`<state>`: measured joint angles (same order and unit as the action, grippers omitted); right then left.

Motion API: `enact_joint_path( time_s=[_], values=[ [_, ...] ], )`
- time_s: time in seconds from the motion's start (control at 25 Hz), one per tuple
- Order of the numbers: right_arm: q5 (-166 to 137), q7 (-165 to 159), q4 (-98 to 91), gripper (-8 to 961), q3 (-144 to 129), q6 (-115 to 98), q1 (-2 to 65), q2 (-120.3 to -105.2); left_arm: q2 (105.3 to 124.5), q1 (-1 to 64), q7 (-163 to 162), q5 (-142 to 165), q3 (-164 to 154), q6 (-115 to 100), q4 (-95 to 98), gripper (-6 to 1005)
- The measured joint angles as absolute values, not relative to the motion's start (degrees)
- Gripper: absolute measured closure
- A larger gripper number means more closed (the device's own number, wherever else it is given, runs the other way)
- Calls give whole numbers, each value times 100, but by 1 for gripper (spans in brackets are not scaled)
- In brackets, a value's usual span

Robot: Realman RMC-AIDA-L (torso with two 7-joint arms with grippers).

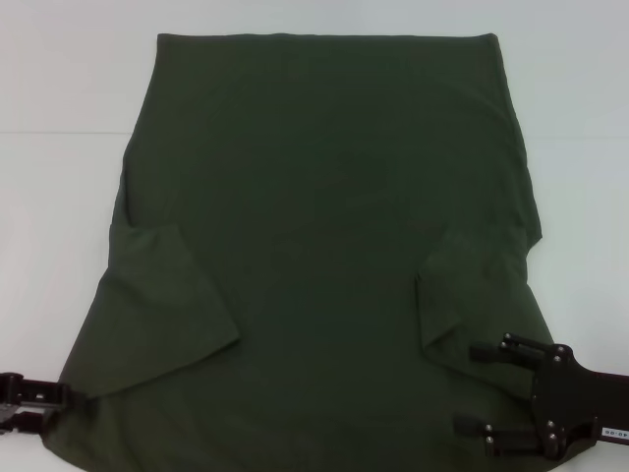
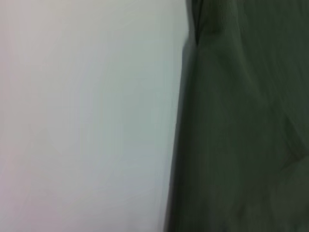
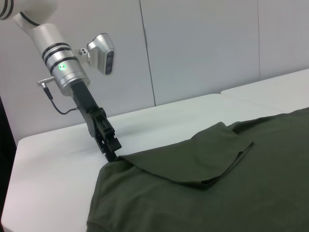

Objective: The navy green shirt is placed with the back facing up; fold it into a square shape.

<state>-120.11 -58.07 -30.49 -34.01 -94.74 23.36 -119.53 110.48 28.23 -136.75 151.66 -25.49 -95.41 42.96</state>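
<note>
left hand (image 1: 84, 401) tip meets the navy green shirt (image 1: 324, 246) edge at frame's lower left, grip unclear; right hand (image 1: 470, 386) spread open over the lower-right cloth. shirt fills the tabletop (image 1: 59, 88); uneven lift risks skew.

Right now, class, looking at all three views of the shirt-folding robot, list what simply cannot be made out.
- Head view: the navy green shirt near hem is cut off by the bottom edge.
- Shirt's underside: hidden, lying against the table.
- Left gripper: its tips meet the shirt's edge, grip undecidable; the left wrist view shows no fingers.
- Right gripper: open over the shirt; contact unclear.
</note>
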Motion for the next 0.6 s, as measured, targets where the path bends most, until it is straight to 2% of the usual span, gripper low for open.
enact_joint_path(
  time_s=[0.6],
  values=[
    [-12023,-5836,-3050,11,-3390,-9496,2338,-11953,11117,3012,-13665,15107,-2529,-9635,4114,113]
  ],
)
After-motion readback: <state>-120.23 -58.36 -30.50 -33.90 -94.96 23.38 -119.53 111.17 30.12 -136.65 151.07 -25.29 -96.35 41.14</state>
